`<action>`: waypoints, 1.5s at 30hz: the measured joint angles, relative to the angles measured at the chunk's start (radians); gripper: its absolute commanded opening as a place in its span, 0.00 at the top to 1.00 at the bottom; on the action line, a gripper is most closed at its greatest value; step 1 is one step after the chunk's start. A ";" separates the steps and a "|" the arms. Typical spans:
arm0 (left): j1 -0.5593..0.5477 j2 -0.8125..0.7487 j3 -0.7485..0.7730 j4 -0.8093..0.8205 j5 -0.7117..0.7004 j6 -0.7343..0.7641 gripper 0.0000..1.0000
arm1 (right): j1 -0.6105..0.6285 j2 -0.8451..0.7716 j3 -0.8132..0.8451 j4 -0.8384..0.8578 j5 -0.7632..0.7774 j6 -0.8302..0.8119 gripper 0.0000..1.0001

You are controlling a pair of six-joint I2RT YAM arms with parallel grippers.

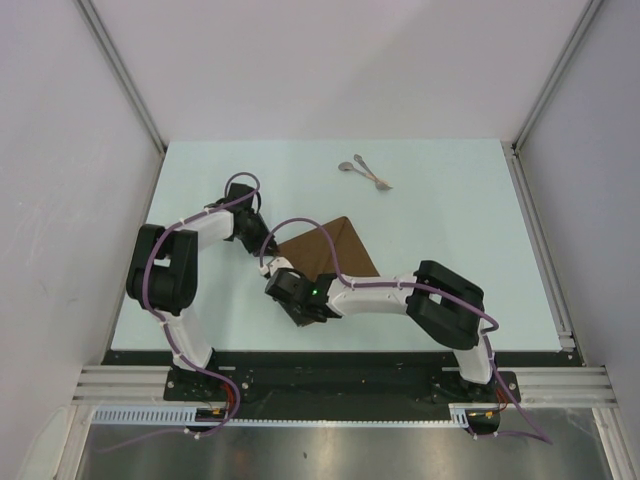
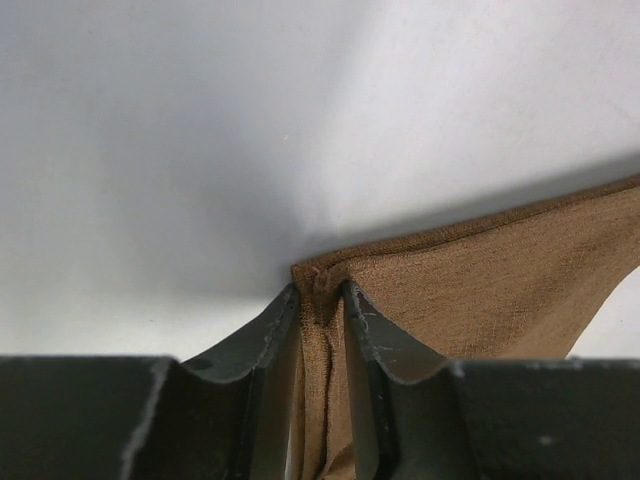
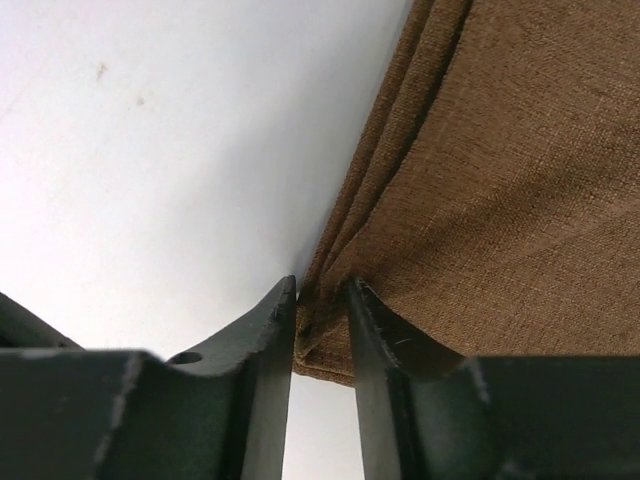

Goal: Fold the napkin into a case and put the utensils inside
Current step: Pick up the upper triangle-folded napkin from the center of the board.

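Note:
The brown napkin (image 1: 328, 245) lies folded on the table near the middle, its layered edges showing in the right wrist view (image 3: 500, 180). My left gripper (image 1: 268, 243) is shut on the napkin's left corner, with bunched cloth (image 2: 500, 290) pinched between its jaws (image 2: 320, 295). My right gripper (image 1: 283, 272) is shut on the napkin's near corner (image 3: 322, 295), the folded edge running away from the fingertips. The two silvery utensils (image 1: 365, 173) lie crossed at the far side of the table, apart from the cloth and both grippers.
The pale table (image 1: 450, 210) is bordered by metal rails at the right (image 1: 540, 250) and white walls at the back and sides. Both arms reach inward over the table's near half, their wrists close together.

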 measured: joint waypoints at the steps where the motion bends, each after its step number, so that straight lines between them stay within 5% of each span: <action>1: 0.000 0.000 0.000 0.001 0.002 0.001 0.68 | -0.002 -0.002 -0.005 0.005 0.000 0.002 0.73; 7: 0.000 -0.006 -0.010 0.023 0.017 0.008 0.57 | -0.017 -0.009 -0.015 0.008 0.000 0.008 1.00; 12: -0.002 -0.019 -0.023 0.051 0.032 0.011 0.49 | -0.025 -0.010 -0.007 -0.003 -0.012 0.016 1.00; 25: -0.008 -0.027 -0.015 0.002 -0.011 0.001 0.50 | -0.080 -0.063 -0.005 -0.055 -0.103 0.033 1.00; 33: -0.008 -0.034 -0.025 -0.005 -0.027 -0.037 0.61 | -0.099 -0.123 -0.005 -0.063 -0.129 0.043 1.00; 40: -0.008 -0.015 -0.025 0.004 -0.023 -0.057 1.00 | -0.103 -0.127 -0.005 -0.061 -0.144 0.043 1.00; 45: -0.004 -0.014 -0.025 0.013 -0.008 -0.059 1.00 | -0.098 -0.127 -0.005 -0.051 -0.150 0.038 1.00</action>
